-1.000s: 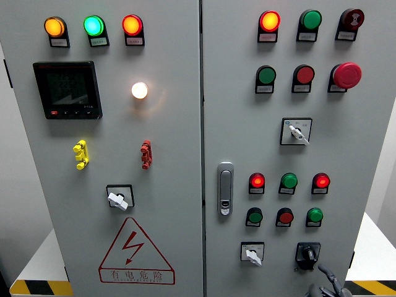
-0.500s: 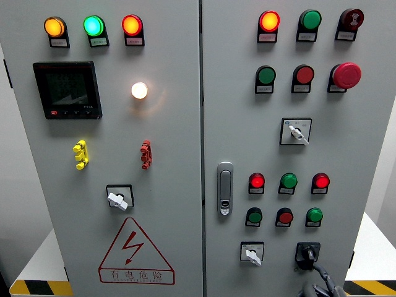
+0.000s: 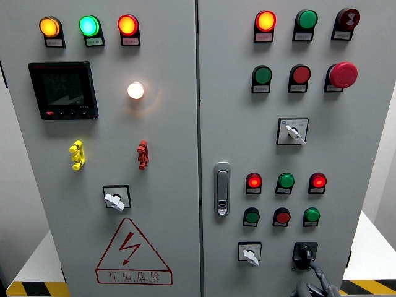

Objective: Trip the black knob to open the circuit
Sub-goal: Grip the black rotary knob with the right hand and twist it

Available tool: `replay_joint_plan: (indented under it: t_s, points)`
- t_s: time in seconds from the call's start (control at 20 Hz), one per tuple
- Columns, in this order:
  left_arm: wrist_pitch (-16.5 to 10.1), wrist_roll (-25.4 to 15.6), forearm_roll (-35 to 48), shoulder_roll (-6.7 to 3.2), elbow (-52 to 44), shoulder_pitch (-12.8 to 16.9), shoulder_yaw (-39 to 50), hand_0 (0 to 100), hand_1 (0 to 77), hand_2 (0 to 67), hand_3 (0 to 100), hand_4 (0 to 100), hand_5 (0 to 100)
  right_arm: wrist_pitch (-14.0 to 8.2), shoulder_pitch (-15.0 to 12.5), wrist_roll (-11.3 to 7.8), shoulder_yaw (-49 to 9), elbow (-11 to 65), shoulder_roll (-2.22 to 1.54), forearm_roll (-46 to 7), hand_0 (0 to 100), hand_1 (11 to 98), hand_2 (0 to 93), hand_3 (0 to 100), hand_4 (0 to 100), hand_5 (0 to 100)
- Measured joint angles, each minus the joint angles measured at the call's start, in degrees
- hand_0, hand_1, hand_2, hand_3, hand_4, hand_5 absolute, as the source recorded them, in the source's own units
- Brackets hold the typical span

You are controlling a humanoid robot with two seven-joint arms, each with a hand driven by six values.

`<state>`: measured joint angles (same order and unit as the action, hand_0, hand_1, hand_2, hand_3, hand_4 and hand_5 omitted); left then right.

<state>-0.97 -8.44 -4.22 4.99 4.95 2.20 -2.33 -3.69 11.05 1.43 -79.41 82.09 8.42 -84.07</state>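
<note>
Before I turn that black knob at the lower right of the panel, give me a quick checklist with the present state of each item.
1. Small black rotary knob in view, lower right of the grey cabinet door: ok.
2. Right hand at the knob, one dark finger reaching up to its lower edge: ok.
3. Firm grasp around the knob: cannot tell, most of the hand is cut off by the frame.
4. Neighbouring white-handled selector switch apart from the hand: ok.
5. Red mushroom emergency button untouched: ok.
6. Left hand: not in view, cannot tell.
</note>
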Motion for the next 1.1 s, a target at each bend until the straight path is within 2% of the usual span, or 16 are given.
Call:
replay_joint_plan:
  t_s: [1.1]
  points:
    - [0.0, 0.0, 0.0, 0.0, 0.0, 0.0, 0.0, 0, 3.4, 12.7, 21, 7, 2, 0.1, 0.0, 0.07, 1.0, 0.0, 0.01, 0.0, 84, 46.0, 4.7, 71, 68, 77]
